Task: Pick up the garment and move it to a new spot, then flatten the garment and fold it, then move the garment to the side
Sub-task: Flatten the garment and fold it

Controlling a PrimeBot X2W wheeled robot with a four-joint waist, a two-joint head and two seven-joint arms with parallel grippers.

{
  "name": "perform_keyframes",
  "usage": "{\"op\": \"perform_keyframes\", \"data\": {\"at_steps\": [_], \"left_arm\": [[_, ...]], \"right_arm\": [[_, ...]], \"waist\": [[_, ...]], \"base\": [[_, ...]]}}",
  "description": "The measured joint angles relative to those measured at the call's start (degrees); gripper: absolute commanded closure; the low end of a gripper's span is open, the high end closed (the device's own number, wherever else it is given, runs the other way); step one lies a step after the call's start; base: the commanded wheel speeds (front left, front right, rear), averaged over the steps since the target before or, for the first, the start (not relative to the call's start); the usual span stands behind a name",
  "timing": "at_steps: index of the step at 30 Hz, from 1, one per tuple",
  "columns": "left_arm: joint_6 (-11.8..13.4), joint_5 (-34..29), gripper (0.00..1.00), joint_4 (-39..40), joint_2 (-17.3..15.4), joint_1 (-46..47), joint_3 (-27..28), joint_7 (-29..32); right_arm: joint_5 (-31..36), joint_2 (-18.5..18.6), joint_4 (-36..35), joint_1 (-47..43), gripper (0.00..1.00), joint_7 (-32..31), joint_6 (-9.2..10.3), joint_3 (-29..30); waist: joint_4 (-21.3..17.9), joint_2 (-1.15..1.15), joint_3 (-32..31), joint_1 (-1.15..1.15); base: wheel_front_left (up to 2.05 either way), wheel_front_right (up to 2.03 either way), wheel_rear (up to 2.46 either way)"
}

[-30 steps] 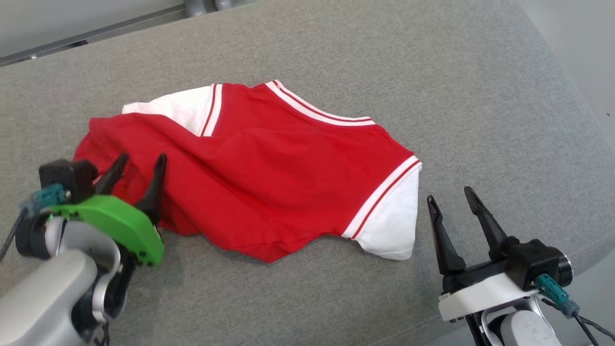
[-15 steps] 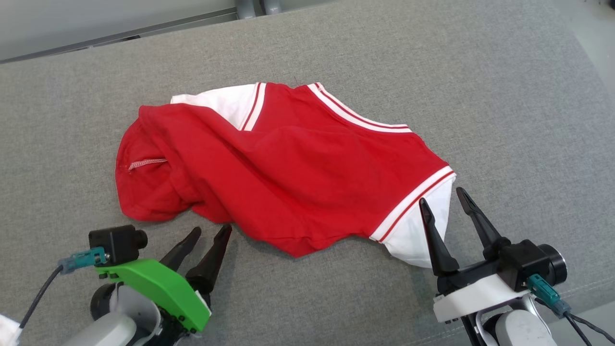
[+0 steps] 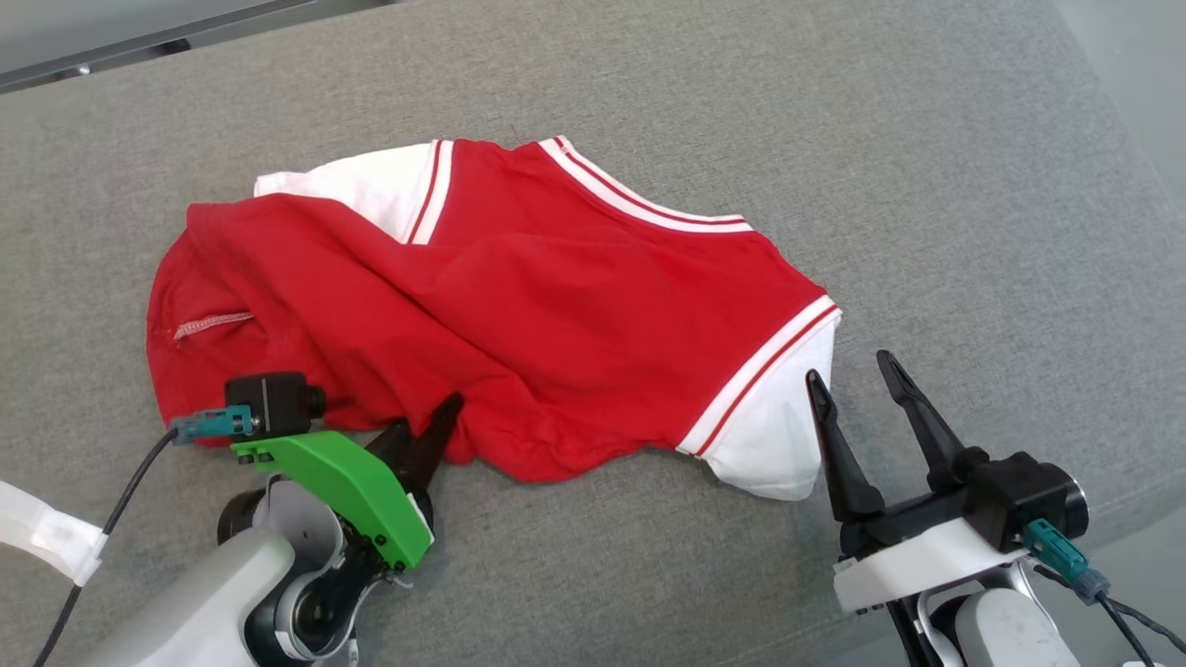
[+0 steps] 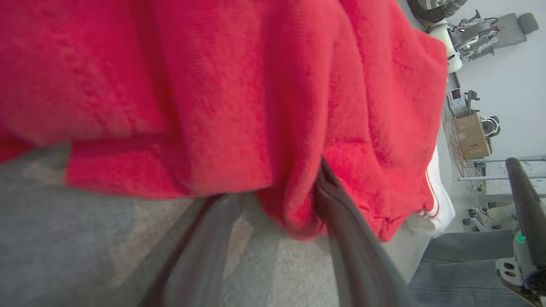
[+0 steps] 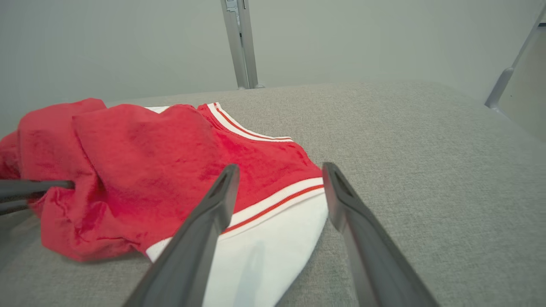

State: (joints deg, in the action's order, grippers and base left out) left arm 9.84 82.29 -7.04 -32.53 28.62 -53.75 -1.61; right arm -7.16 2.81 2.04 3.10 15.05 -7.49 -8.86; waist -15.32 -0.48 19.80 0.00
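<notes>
The garment (image 3: pixel 556 315), red with white sleeves and striped trim, is found lying crumpled on the grey surface (image 3: pixel 927 185), somewhat left of its middle in the head view. One white sleeve (image 3: pixel 371 185) is seen at the far left edge of the heap. The other sleeve (image 3: pixel 769 445) is spread flat at the near right corner.

The left gripper (image 3: pixel 428 415) is placed at the near hem of the garment, fingers pointed into the cloth. In the left wrist view a hanging fold of the garment (image 4: pixel 213 85) is seen between the parted fingers of the left gripper (image 4: pixel 273 183), one fingertip being tucked into a crease and the other hidden under the hem. The fold is not yet pinched.

The right gripper (image 3: pixel 849 366) is held just beside the near right sleeve, its jaws spread wide and nothing held between them. In the right wrist view the sleeve (image 5: pixel 256 256) is seen lying low between the fingers of the right gripper (image 5: pixel 280 167), and the garment (image 5: pixel 140 153) is heaped to the left of it.
</notes>
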Motion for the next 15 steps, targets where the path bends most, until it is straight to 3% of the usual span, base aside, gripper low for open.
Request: {"op": "perform_keyframes", "data": {"at_steps": [2,4,9,12,15], "left_arm": [[0.64,-1.86,1.00,0.75,-0.89,0.37,-0.80,-0.30],[3.25,-6.46,1.00,3.89,-4.16,0.50,-2.27,-1.01],[11.27,-11.92,1.00,20.93,-15.61,-0.83,-3.74,0.74],[16.15,-14.04,1.00,31.05,-24.23,-1.47,-3.19,3.10],[19.13,-15.96,1.00,39.44,-31.15,-0.95,-3.22,7.08]], "right_arm": [[-0.54,-0.01,-0.14,-0.02,0.00,0.00,0.00,0.53],[-0.90,0.03,-0.27,-0.25,0.00,0.00,0.00,1.12],[-2.90,0.04,-0.33,-1.93,0.00,0.00,0.00,2.87],[-3.85,0.04,-0.16,-2.04,0.00,0.00,0.00,2.35],[-4.59,-0.01,0.12,-1.61,0.00,0.00,0.00,1.21]], "waist": [[-0.74,0.00,0.11,0.00],[-1.24,0.00,-0.03,0.00],[-0.62,0.00,-0.77,0.00],[0.84,0.00,-1.02,0.00],[2.43,0.00,-1.16,0.00]], "base": [[0.00,0.00,0.00],[0.00,0.00,0.00],[0.00,0.00,0.00],[0.00,0.00,0.00],[0.00,0.00,0.00]]}}
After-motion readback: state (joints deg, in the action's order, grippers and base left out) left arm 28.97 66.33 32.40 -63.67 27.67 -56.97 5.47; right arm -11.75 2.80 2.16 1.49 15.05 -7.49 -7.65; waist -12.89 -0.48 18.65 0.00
